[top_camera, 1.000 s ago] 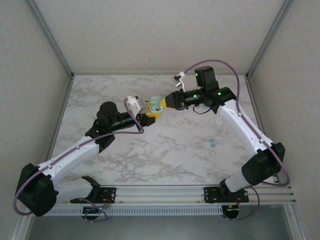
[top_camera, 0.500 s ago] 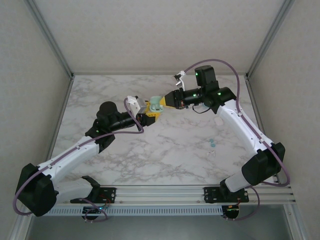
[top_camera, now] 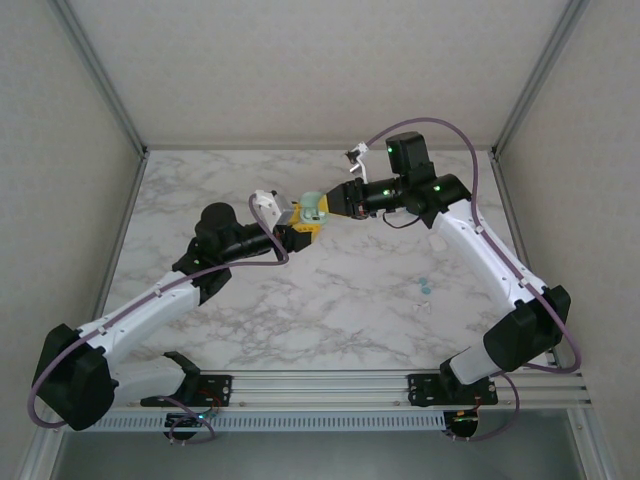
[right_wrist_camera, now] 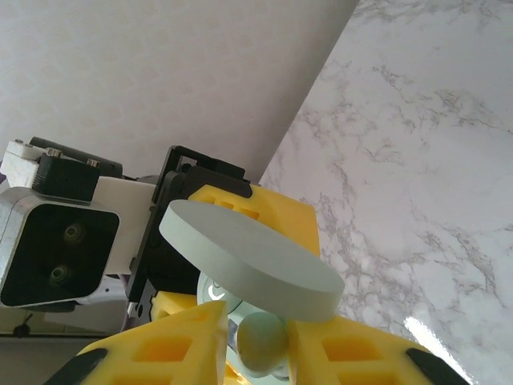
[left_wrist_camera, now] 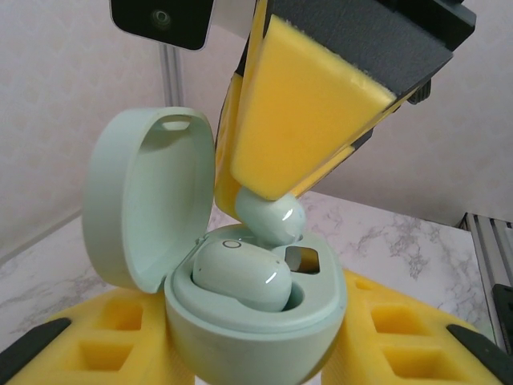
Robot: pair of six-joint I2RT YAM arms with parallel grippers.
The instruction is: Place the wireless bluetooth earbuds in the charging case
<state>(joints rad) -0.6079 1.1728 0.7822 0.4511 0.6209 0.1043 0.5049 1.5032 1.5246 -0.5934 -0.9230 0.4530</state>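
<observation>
The right gripper [top_camera: 335, 201] has edged slightly left toward the case [left_wrist_camera: 256, 337] since the earlier top view. Its yellow pads close about the second bud [left_wrist_camera: 271, 218], which hangs tilted just above the free socket [left_wrist_camera: 303, 261]. Whether they pinch it or have just loosened, I cannot tell. Beside it the seated bud [left_wrist_camera: 240, 277] lies in its well. The lid [left_wrist_camera: 148, 200] stands swung back, likely to keep the sockets reachable. The left gripper [top_camera: 300, 225] clamps the case and holds it up off the table [top_camera: 330, 300], probably to steady it.
</observation>
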